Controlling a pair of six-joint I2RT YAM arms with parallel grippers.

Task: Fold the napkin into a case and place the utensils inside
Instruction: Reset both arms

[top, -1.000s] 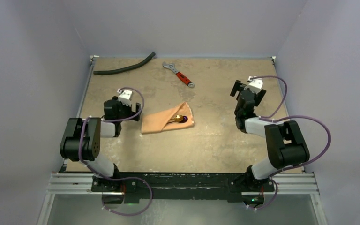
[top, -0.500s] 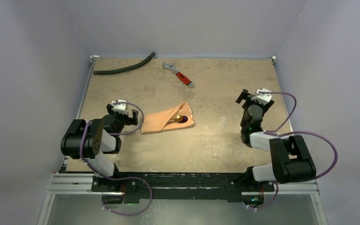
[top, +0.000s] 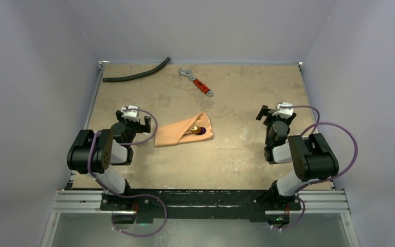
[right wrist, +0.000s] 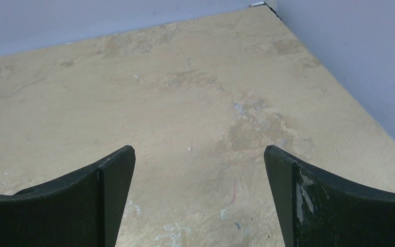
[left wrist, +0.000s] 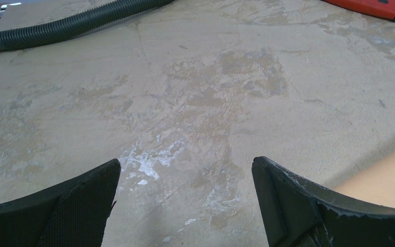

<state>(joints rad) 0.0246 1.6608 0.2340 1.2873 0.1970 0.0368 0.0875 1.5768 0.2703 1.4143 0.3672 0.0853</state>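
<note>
The peach-orange napkin (top: pixel 177 135) lies folded as a flat case in the middle of the table. The gold and dark purple utensils (top: pixel 198 129) poke out of its right-hand opening. A corner of the napkin (left wrist: pixel 385 177) shows at the lower right of the left wrist view. My left gripper (top: pixel 132 117) (left wrist: pixel 185 161) sits low just left of the cloth, open, with only bare table between its fingers. My right gripper (top: pixel 277 113) (right wrist: pixel 199 149) is far to the right of the cloth, open and holding nothing.
A curved black hose (top: pixel 136 73) (left wrist: pixel 72 28) lies at the far left of the table. A red-handled wrench (top: pixel 198 83) (left wrist: pixel 365 5) lies at the far middle. Purple walls (right wrist: pixel 349 56) close in the table on three sides.
The right arm has drawn back toward its base and sunk slightly lower, while the left has risen a little. The left gripper has shifted slightly left, away from the napkin. The napkin and utensils have not moved.
</note>
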